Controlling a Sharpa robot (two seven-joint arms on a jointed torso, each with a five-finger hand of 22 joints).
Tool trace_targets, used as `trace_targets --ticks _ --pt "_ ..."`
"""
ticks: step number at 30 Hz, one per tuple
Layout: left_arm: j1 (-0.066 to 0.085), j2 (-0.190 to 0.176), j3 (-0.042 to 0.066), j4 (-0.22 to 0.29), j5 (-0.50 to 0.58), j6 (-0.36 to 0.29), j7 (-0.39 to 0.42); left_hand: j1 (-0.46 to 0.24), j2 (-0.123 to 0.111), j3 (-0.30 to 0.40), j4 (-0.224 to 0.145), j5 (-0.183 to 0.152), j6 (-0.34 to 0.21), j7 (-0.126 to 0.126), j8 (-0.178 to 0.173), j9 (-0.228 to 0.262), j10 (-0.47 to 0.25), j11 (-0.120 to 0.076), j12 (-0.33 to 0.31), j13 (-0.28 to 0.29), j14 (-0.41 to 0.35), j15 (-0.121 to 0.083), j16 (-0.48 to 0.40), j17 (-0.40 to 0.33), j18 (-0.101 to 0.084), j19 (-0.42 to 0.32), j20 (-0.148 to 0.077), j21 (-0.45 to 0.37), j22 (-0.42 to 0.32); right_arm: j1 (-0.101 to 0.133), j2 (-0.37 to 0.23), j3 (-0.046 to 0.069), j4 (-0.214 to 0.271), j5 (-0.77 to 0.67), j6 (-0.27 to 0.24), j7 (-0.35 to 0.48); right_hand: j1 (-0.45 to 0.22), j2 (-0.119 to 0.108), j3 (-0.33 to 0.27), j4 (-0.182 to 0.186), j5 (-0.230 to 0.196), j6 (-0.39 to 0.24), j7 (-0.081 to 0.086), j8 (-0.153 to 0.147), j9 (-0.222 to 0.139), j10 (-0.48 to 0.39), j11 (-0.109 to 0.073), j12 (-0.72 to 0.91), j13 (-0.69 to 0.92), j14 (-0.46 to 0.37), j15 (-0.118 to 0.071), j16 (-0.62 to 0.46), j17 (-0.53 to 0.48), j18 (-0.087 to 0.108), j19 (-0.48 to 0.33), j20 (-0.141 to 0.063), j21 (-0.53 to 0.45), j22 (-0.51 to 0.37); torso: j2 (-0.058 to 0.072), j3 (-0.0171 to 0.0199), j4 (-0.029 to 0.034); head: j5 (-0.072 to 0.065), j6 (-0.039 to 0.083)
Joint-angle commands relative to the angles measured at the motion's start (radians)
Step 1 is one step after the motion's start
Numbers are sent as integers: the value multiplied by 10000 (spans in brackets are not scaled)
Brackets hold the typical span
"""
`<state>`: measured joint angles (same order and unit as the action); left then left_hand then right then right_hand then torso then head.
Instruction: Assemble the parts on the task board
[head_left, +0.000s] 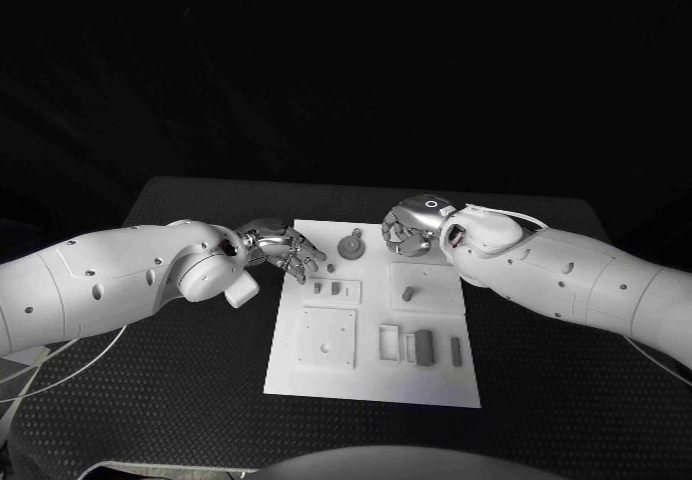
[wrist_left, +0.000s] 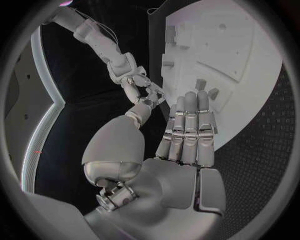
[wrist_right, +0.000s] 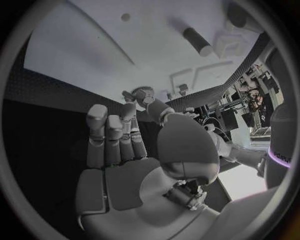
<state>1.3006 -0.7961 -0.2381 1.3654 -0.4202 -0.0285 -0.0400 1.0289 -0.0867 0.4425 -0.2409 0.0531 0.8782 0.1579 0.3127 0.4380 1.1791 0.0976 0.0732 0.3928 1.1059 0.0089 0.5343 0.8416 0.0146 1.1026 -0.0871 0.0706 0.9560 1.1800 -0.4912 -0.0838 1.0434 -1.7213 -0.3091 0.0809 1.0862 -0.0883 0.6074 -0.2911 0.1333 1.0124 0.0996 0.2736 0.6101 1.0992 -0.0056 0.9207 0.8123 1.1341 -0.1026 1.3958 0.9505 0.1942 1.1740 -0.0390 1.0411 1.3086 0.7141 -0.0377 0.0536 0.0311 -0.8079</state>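
The white task board (head_left: 374, 380) lies mid-table. A round grey part (head_left: 352, 243) sits near its far edge, and two small upright parts (head_left: 327, 289) and a short peg (head_left: 408, 293) stand further in. My left hand (head_left: 284, 249) hovers at the board's far-left corner with its fingers (wrist_left: 187, 125) straight, side by side and holding nothing, pointing over the board's edge (wrist_left: 250, 105). My right hand (head_left: 410, 226) hangs over the far edge beside the round part. Its fingers (wrist_right: 112, 135) are half curled and its thumb (wrist_right: 153, 107) reaches forward, with nothing seen between them.
Toward the near end of the board lie a square plate (head_left: 327, 337), a pale frame (head_left: 389, 341) and two dark bars (head_left: 424, 345). Black matting (head_left: 173, 390) surrounds the board. A cable (head_left: 65, 365) trails under my left arm.
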Motion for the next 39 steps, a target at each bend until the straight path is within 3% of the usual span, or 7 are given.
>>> trace_targets --ticks 1,8,11,16,23,33,39 --pt "5 0 6 26 -8 22 116 -34 -75 1 -55 -37 -44 38 28 -8 -17 50 -25 -13 92 5 -37 17 -86 -5 -13 12 13 7 -102 94 377 107 26 -82 -5 -120 16 73 23 -14 45 -9 6 97 -5 9 -18 30 -28 4 4 676 89 -18 61 142 -7 -3 -10 4 5" --pt "5 -6 6 33 94 -14 102 -57 -80 -5 -42 -37 -58 56 20 -11 -25 60 -28 -15 93 7 -42 21 -86 -5 -12 11 12 6 -314 285 1060 254 70 -91 -7 -123 20 77 24 -15 45 -11 6 99 -5 6 -21 34 -30 1 3 676 95 -21 60 139 -4 0 0 14 45" --pt "5 4 6 25 370 -101 100 -79 -92 -11 -29 -37 -79 84 9 -16 -41 89 -34 -18 93 10 -48 26 -85 -8 -11 9 11 4 -394 427 1402 352 66 -90 -5 -123 23 77 24 -16 45 -12 6 99 -5 5 -22 36 -31 -1 2 676 96 -23 59 139 3 -4 4 2 70" --pt "5 24 6 1 800 -188 62 -177 -107 -23 49 -37 -115 173 -12 -26 -76 129 -40 -25 82 30 -71 38 -86 -21 2 2 5 5 -579 510 1985 435 90 -128 -4 -125 28 77 25 -21 46 -15 6 99 -4 3 -24 38 -33 -4 1 676 100 -26 58 137 -2 -2 -8 50 72" --pt "-22 100 6 -27 1173 -349 58 -446 -215 -70 260 -40 -178 208 -42 -41 -138 150 -47 -36 51 49 -111 57 -76 -57 19 -12 -12 5 -693 549 2513 503 80 -134 -8 -125 30 81 24 -23 47 -17 6 101 -4 1 -26 40 -35 -8 0 676 103 -29 56 135 4 -10 -9 68 81" --pt "-26 24 5 57 1409 -362 44 -643 -382 -127 393 -40 -241 228 -67 -50 -204 167 -46 -43 14 63 -147 78 -59 -102 34 -19 -30 -18 -738 554 2935 768 -93 -42 -11 -125 34 84 24 -28 49 -21 6 102 -3 -2 -29 43 -38 -13 -2 676 108 -34 52 131 0 -9 8 82 93" --pt "-27 -4 5 197 1556 -315 34 -720 -451 -171 423 -40 -287 228 -86 -58 -253 183 -53 -50 -2 73 -161 90 -53 -122 43 -19 -39 -82 -720 554 3142 847 -83 -21 -9 -127 38 82 24 -42 51 -29 4 102 -2 -5 -31 44 -40 -17 -3 676 112 -38 50 129 -2 -12 -15 115 123"
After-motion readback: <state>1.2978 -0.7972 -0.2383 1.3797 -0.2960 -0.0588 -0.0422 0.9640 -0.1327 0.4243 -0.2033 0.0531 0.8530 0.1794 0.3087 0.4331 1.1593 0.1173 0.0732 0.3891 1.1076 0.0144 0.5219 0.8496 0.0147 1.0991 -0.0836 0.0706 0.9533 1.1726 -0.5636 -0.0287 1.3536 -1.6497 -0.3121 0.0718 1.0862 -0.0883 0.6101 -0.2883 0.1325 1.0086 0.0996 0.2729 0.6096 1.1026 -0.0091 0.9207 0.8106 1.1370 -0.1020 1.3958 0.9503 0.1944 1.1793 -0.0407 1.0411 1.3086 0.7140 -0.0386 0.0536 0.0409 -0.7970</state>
